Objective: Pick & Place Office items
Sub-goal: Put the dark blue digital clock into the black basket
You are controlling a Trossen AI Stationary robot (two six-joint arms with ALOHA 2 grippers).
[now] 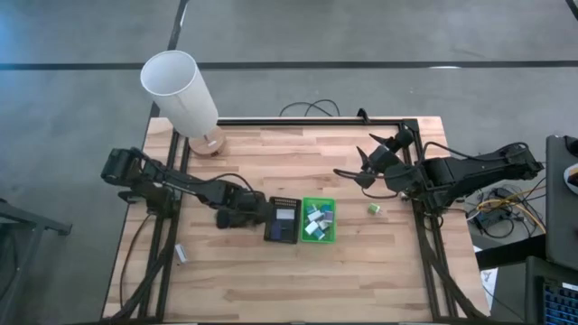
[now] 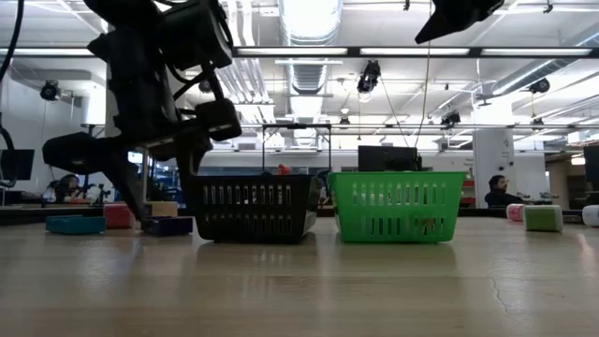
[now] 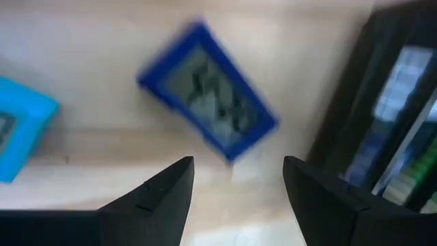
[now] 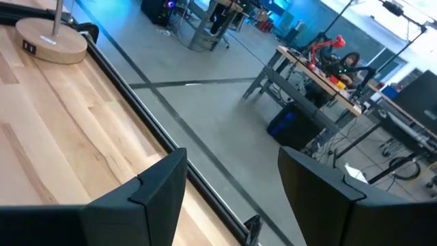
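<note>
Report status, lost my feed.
Left gripper jaws open over blue item, beside black basket. Right gripper open, raised. Nothing blocking.

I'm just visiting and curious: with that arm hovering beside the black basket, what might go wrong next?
Two things, I'd guess. The left gripper hangs open over a flat blue rectangle lying close to the black basket; closing could pinch it crookedly or bump the basket. The small green block lies alone beyond the green basket with the right gripper raised, so it may get overlooked.
</note>
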